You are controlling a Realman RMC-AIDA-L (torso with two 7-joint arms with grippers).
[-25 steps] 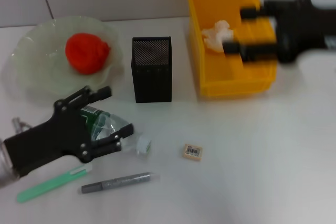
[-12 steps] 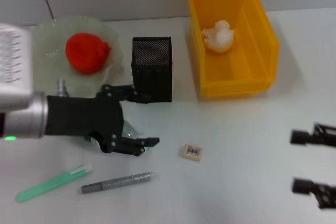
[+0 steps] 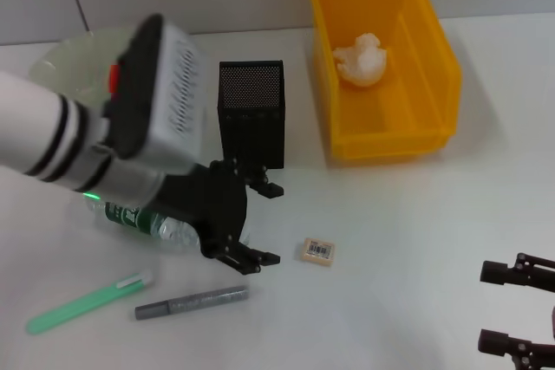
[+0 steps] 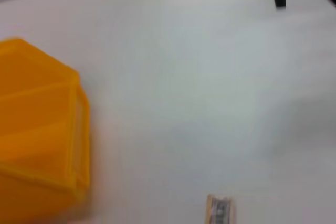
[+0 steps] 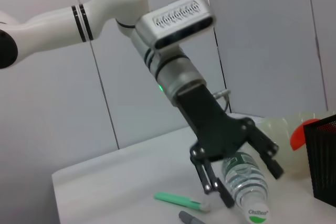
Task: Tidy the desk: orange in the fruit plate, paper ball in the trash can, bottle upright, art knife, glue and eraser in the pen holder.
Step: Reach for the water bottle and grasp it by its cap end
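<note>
White desk (image 3: 408, 240) and grey wall panels frame the scene. Biggest on it is the yellow plastic trash can (image 3: 434, 101), slope-sided, with the crumpled paper ball (image 3: 361, 60) inside. Behind the left arm the pale glassy fruit plate (image 3: 65, 62) shows only its rim and a sliver of the orange (image 5: 300, 131).

The black mesh pen holder (image 3: 251, 110) stands square. Righting the bottle (image 5: 245, 187) seems the step in hand: the left gripper (image 3: 251, 223) hovers above the clear, ribbed body, fingers spread but not yet around it. Next it must come down, close and tip the bottle onto its base.

The small tan eraser (image 3: 317, 250) lies apart. The right gripper (image 3: 516, 309) waits low, fingers apart.
</note>
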